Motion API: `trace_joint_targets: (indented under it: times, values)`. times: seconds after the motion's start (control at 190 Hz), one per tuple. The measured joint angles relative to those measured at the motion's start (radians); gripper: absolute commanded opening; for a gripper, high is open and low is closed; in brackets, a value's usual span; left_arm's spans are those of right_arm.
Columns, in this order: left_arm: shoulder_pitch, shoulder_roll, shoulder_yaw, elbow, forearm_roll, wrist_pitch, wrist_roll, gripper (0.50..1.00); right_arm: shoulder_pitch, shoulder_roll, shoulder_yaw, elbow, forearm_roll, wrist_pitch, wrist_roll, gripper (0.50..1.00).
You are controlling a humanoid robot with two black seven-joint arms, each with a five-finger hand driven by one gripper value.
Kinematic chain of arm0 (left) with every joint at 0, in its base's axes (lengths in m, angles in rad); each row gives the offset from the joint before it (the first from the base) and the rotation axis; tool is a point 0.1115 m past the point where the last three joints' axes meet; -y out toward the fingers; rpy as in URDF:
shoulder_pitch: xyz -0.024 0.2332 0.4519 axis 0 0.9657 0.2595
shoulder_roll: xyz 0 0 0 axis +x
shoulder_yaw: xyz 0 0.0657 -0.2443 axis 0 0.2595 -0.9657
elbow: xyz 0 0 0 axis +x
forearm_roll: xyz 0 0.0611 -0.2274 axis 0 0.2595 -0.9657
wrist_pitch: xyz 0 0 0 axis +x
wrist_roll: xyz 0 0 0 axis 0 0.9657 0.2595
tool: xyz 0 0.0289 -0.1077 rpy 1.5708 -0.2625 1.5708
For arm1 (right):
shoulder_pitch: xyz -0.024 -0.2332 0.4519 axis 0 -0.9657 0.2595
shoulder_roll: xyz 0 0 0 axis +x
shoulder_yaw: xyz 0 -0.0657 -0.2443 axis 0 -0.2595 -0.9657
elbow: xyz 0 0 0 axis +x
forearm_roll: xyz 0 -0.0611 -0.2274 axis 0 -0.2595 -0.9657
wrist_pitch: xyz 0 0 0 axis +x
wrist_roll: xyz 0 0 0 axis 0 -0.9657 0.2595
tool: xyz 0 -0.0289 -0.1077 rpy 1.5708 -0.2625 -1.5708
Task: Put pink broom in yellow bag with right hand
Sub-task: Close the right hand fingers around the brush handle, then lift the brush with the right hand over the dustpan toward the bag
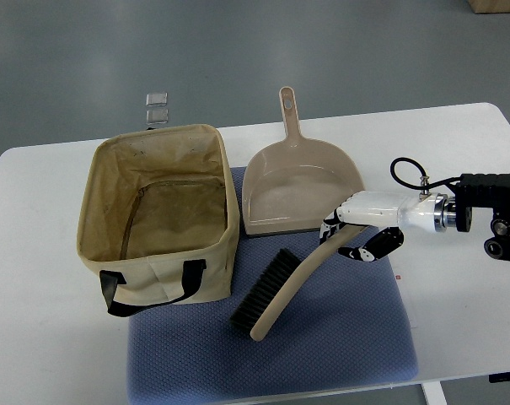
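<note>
White and wide, the surface (457,152) carries a blue mat (339,337), a fabric bag (162,266) with black handles standing open at left, and a dustpan (298,186) lying flat beside it. The broom (284,291), beige rather than pink here, lies across the mat with its dark bristles down toward the bag and its curved handle running up to the right. At the top end of that handle sits the right hand (360,229), its arm reaching in from the right edge; its fingers (374,246) curl around the handle tip in what looks like a grasp. The left hand is out of sight. Nothing lies inside the bag. Judging by this, the job is at its opening stage: the broom seems gripped but not lifted, and the carry over to the bag and the drop inside remain.
</note>
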Motion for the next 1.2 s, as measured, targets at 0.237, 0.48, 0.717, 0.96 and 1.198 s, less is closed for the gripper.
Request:
trace_joint_targets:
  times: [0.237,0.48,0.717,0.96,1.198]
  values:
    - [0.0,0.0,0.0,0.0,0.0,0.0,0.0,1.0,-0.003,-0.098,0.111,0.0,0.005,0.077,0.03,0.5]
    - [0.0,0.0,0.0,0.0,0.0,0.0,0.0,1.0,-0.004,-0.204,0.283,-0.008,0.028,0.202,0.03,0.5]
    - [0.0,0.0,0.0,0.0,0.0,0.0,0.0,1.0,0.007,-0.281,0.456,-0.076,0.03,0.352,0.028,0.5]
    - [0.0,0.0,0.0,0.0,0.0,0.0,0.0,1.0,0.051,-0.268,0.586,-0.148,0.029,0.441,0.018,0.5]
    - [0.0,0.0,0.0,0.0,0.0,0.0,0.0,1.0,0.145,-0.062,0.601,-0.231,0.02,0.459,0.0,0.5]
